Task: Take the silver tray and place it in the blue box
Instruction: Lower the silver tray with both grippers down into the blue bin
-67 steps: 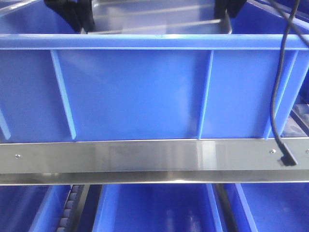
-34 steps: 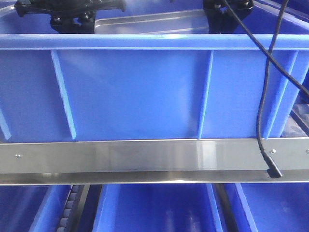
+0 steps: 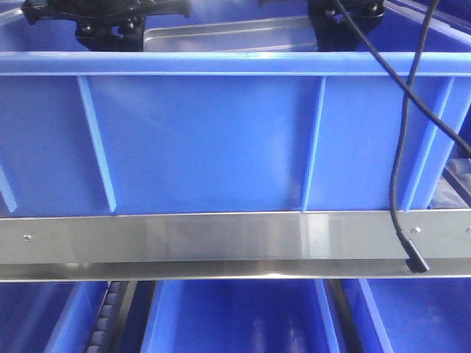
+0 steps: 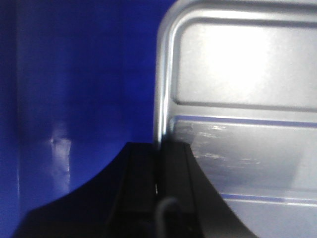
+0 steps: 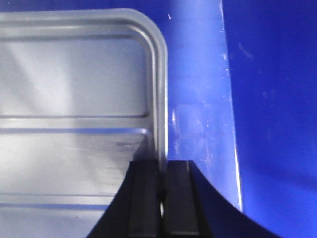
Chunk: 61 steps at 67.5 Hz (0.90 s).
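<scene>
Holding the silver tray (image 3: 224,33) by its two short rims, both arms hang inside the blue box (image 3: 221,140), just behind its front wall. In the left wrist view the left gripper (image 4: 158,163) has its fingers pressed together on the tray's thin rim near a rounded corner; the right gripper (image 5: 159,173) pinches the opposite rim the same way. Beyond each rim, only blue plastic shows, so the tray sits within the box's walls, though I cannot tell whether it rests on the floor of the box or hangs above it.

Trouble from here would likely come from the release. If the tray is not yet down and one gripper lets go before the other, the free end could drop and the tray would swing or clatter against a wall. Both grips bite only a narrow, slick metal edge, so a small sideways pull from either arm might slip a rim out early. On the right side the gap between tray rim and box wall looks slim; opening the fingers outward there could knock the wall. A loose black cable (image 3: 401,147) hangs over the front right corner of the box and could snag as that arm lifts.

A polished steel rail (image 3: 221,239) carries the box along its front bottom edge. More blue bins (image 3: 235,316) sit below the rail, and others stand to the sides.
</scene>
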Each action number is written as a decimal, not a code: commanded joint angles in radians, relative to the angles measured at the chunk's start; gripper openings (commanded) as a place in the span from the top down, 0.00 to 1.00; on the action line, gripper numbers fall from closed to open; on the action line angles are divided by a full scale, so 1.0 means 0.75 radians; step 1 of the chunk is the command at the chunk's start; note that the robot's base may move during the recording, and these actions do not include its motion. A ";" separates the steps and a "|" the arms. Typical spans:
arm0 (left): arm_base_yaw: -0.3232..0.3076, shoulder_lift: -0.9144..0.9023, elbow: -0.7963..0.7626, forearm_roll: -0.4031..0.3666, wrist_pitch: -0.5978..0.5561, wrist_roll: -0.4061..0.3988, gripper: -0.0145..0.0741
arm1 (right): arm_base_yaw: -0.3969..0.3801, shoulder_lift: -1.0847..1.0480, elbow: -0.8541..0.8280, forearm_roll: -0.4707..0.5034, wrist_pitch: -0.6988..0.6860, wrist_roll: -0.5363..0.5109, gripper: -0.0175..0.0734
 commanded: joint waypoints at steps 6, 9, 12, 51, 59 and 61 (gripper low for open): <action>-0.042 -0.067 -0.057 -0.120 -0.144 0.011 0.95 | 0.032 -0.060 -0.062 0.080 -0.269 -0.002 0.57; -0.042 -0.067 -0.057 -0.112 -0.141 0.011 0.95 | 0.032 -0.060 -0.062 0.068 -0.259 -0.002 0.52; -0.042 -0.067 -0.057 -0.100 -0.133 0.011 0.95 | 0.032 -0.060 -0.062 0.061 -0.248 -0.002 0.49; 0.092 -0.067 -0.057 -0.162 0.008 0.008 0.95 | 0.032 -0.061 -0.062 0.032 -0.205 0.014 0.43; 0.092 -0.067 -0.057 -0.162 0.000 0.046 0.95 | 0.032 -0.061 -0.062 0.032 -0.208 0.014 0.43; 0.092 -0.067 -0.057 -0.162 -0.002 0.046 0.95 | 0.032 -0.061 -0.062 0.033 -0.207 0.014 0.43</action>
